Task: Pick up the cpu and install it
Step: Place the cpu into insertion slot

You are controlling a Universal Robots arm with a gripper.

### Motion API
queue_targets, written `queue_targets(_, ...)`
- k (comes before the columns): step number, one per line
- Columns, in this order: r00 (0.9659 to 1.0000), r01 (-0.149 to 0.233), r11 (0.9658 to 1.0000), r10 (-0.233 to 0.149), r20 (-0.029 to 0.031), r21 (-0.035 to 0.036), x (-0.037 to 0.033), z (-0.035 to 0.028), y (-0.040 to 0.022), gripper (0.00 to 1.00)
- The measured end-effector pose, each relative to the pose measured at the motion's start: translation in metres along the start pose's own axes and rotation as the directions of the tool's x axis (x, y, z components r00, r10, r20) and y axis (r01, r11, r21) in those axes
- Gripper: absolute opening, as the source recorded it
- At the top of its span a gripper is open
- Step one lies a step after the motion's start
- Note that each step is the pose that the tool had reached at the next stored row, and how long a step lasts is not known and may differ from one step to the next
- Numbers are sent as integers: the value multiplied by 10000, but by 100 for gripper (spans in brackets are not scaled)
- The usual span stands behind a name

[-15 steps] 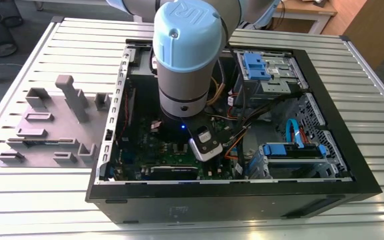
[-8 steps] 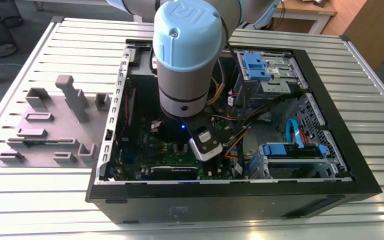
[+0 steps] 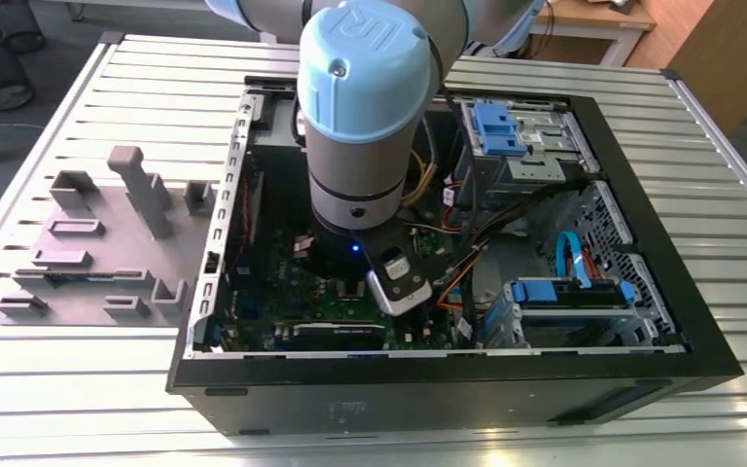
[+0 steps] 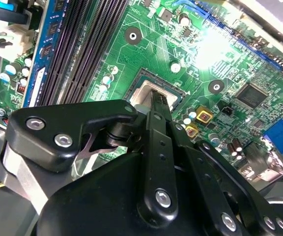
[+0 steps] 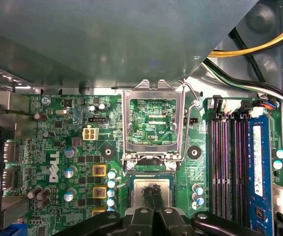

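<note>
The cpu [image 5: 140, 191] is a small silvery square lying flat in the socket on the green motherboard [image 5: 58, 147]. In the second wrist view the cpu [image 4: 142, 97] sits inside the dark socket border. My gripper [image 5: 152, 191] hangs right over the chip's middle, its two black fingers together and shut, and I see nothing held between them. One fingertip [image 4: 159, 100] lies over the chip's top. The metal socket frame [image 5: 127, 123] is swung open and stands up beside the socket, its wire lever [image 5: 194, 104] released. In the exterior view the arm [image 3: 361, 117] reaches down into the open computer case [image 3: 685, 331].
A grey power-supply box [image 5: 107, 39] overhangs the board close to the raised frame. Memory slots [image 5: 227, 162] run beside the socket, with cables [image 5: 259, 49] above them. Blue drive bays [image 3: 516, 136] fill the case's far side. Lilac-grey holder blocks [image 3: 101, 243] stand on the slatted table at the exterior view's left.
</note>
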State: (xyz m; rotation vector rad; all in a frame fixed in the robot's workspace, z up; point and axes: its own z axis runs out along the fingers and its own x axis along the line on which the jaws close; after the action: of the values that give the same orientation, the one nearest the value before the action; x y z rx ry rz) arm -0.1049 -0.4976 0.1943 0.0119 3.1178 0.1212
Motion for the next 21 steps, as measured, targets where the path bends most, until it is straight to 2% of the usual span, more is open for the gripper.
queue_targets(3, 10000, -62, 10000, 62, 3, 50, 0, 7, -1, 11)
queue_targets(17, 10000, -70, 10000, 70, 6, 48, 0, 17, -1, 11)
queue_targets(21, 10000, -70, 10000, 70, 12, 35, -1, -12, 3, 11)
